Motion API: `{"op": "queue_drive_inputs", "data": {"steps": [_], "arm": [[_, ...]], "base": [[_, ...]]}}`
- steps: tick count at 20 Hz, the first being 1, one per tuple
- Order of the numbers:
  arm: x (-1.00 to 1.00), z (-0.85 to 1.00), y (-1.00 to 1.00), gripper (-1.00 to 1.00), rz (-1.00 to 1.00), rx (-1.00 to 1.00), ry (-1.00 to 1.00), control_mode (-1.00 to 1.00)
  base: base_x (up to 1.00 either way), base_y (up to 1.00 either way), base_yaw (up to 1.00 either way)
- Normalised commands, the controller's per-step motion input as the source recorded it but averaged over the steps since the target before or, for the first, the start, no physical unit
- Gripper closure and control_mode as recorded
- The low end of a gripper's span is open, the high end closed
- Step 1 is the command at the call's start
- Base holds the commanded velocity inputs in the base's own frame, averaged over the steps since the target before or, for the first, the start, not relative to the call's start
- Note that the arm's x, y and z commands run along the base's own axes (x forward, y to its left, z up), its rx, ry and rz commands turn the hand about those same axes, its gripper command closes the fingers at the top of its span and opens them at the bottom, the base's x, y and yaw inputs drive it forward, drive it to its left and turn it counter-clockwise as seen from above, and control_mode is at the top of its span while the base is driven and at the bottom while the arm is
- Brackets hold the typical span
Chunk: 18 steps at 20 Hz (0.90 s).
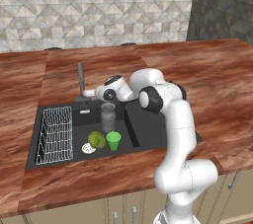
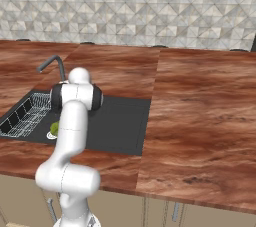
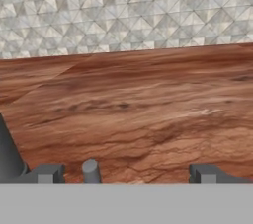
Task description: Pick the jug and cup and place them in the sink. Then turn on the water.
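The claw point(image 3: 126, 173) is spread wide, with nothing between its two fingertips point(image 3: 47, 173). In the hand view, a short grey peg point(image 3: 90, 170) stands between the tips, nearer the left one, and the faucet point(image 3: 7, 156) stem rises at the far left. Beyond them lie the wood-grain bench point(image 3: 148, 99) and the tiled wall point(image 3: 123, 6).

In the left base view the claw point(image 1: 89, 93) points sideways at the faucet point(image 1: 80, 81), level with its base at the sink's rear edge. The arm point(image 1: 173, 134) rises from the lower right, bends at a dark elbow joint and reaches horizontally left over the sink point(image 1: 148, 124).

Count: one sink, one faucet, one jug, one cup, one fruit, one wire rack, one drain.

Sink contents, relative to the claw:
- The jug point(image 1: 108, 117) stands upright in the basin, just below and nearer the camera than the claw.
- The cup point(image 1: 113, 140) stands upright in front of the jug, further from the claw.
- A yellow-green fruit point(image 1: 96, 139) lies just beside the cup, on its left.
- A white round drain point(image 1: 88, 148) sits at the fruit's lower left.
- A white wire rack point(image 1: 54, 134) occupies the left part of the basin, well left of the claw.

In the right base view the arm point(image 2: 72, 121) covers most of the basin; the rack point(image 2: 25, 118), faucet point(image 2: 52, 66) and a part of the fruit point(image 2: 53, 129) show to its left.
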Motion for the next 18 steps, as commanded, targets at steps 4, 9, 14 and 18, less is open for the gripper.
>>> {"op": "queue_drive_inputs", "data": {"steps": [4, 9, 14, 18], "arm": [[0.01, 0.0, -0.16, -1.0, 0.0, 0.0, 0.0, -1.0], [0.0, 0.0, -0.07, -1.0, 0.0, 0.0, 0.0, -1.0], [0.0, 0.0, -0.03, -1.0, 0.0, 0.0, 0.0, -1.0], [0.03, 0.0, 0.0, -1.0, 0.0, 0.0, 0.0, -1.0]], "base": [[0.0, 0.0, 0.0], [0.0, 0.0, 0.0], [0.0, 0.0, 0.0], [0.0, 0.0, 0.0]]}}
